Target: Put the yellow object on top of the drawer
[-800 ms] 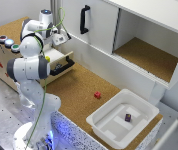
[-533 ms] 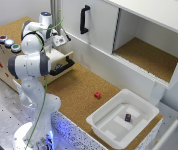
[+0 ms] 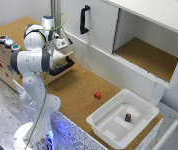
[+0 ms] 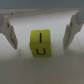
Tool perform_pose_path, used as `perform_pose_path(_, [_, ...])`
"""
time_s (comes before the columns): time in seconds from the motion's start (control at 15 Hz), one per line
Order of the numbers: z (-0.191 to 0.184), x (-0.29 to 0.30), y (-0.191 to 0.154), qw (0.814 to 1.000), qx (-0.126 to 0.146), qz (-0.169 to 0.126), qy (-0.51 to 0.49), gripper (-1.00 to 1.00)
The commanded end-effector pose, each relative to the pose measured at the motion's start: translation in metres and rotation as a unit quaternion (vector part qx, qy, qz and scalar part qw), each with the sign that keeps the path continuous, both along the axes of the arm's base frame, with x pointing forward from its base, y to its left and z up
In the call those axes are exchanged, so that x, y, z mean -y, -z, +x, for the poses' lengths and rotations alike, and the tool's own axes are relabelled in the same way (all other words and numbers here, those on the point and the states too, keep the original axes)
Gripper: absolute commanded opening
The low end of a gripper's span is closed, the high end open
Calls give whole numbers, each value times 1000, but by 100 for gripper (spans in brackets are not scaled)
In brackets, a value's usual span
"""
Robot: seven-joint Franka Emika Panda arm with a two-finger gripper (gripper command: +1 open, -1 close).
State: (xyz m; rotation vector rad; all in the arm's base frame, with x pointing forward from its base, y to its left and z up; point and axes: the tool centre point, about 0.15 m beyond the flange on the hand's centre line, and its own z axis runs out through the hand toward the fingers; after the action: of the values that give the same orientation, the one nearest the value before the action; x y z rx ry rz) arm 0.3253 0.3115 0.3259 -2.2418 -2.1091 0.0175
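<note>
The yellow object (image 4: 40, 44) is bright yellow with dark letter-like marks on its face. The claw (image 4: 41, 34) has pale grey-white fingers. The drawer (image 3: 9, 47) is light wood with a cork-brown top, a black handle (image 3: 62, 67), and blue, red and green buttons (image 3: 9, 43). The counter (image 3: 79, 90) is cork-brown, the red cube (image 3: 97, 95) red, the tray (image 3: 120, 119) white, holding a dark purple cube (image 3: 128, 117).

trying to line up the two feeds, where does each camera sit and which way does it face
Exterior view: sits high and off the arm, looking down at the cork table, drawer, white cupboard and tray; the whole white arm shows.
Wrist view: sits on the wrist, looking along the claw at the yellow object; only the two fingers show, apart on either side of it.
Shared: the arm's claw end and the drawer's white inside; the exterior view hides the yellow object.
</note>
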Motion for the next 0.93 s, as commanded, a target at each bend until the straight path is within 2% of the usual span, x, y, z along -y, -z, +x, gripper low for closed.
perform_pose_path(0.0, [-2, -2, 17, 1000, -10, 16, 6, -100])
perform_pose_path(0.2, [0, -3, 2, 1000, 3, 3, 4, -100])
perform_pose_path(0.27, [2, -5, -11, 1000, 18, -18, -4, -100])
perform_pose_path(0.33, [7, -10, -30, 999, 37, -32, -7, -100])
perform_pose_path(0.53, [22, -40, -99, 995, 90, -31, -13, -100])
perform_pose_path(0.67, [27, -67, -133, 993, 108, -48, -29, -100])
perform_pose_path(0.8, [33, -91, -159, 992, 119, -38, -36, -100])
perform_pose_path(0.87, [37, -103, -173, 990, 129, -45, -41, -100])
